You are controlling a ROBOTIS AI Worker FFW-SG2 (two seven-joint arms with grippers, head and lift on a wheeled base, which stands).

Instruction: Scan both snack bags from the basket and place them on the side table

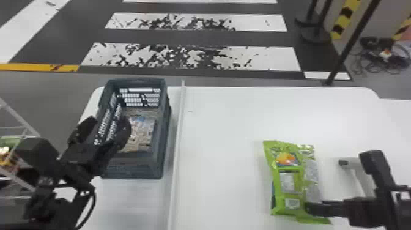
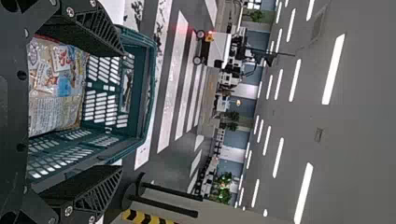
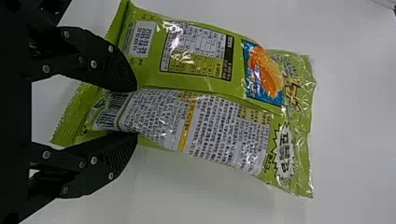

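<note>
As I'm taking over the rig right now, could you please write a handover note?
Left gripper: open, at the basket's left wall.
Right gripper: at the green snack bag's near end; grip unclear.
Green bag on the white table; second snack bag in the basket.
Done: green bag is out of the basket; scanning unconfirmed.
Left: take out, scan and place the second bag.

Room to pass over white tabletop (image 1: 223,128), centre of head view, between raised strip (image 1: 178,137) and green snack bag (image 1: 283,183). Basket (image 1: 162,137) walls stand left, left gripper (image 1: 107,124) at left wall; right gripper (image 1: 313,208) obstructs lower right.
</note>
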